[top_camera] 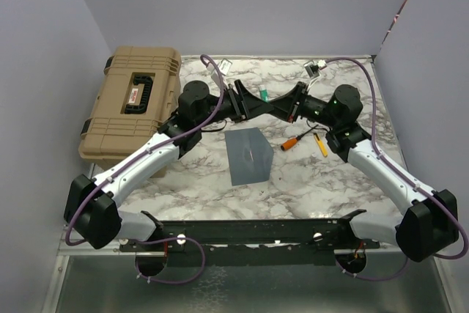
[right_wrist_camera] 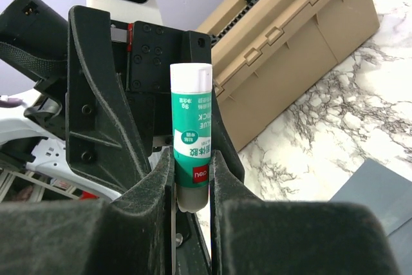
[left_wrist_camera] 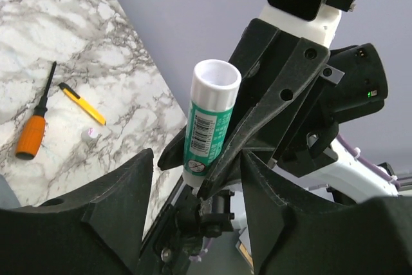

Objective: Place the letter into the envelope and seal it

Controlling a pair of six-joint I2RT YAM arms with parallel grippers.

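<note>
The grey-blue envelope (top_camera: 249, 155) lies flat on the marble table, flap side not readable; its corner shows in the right wrist view (right_wrist_camera: 380, 191). The letter is out of view. Above the table behind the envelope the two grippers meet tip to tip. My right gripper (right_wrist_camera: 193, 185) is shut on one end of a green-and-white glue stick (right_wrist_camera: 191, 140) that lies level between its pads. My left gripper (left_wrist_camera: 196, 191) is open, its fingers wide apart on either side of the glue stick (left_wrist_camera: 209, 123) without touching it. From above the glue stick (top_camera: 262, 95) shows between both grippers.
A tan hard case (top_camera: 135, 104) stands at the back left, also behind the glue stick (right_wrist_camera: 290, 37). An orange-handled screwdriver (top_camera: 297, 139) and a yellow pen-like tool (top_camera: 321, 144) lie right of the envelope. Grey walls enclose the table on three sides.
</note>
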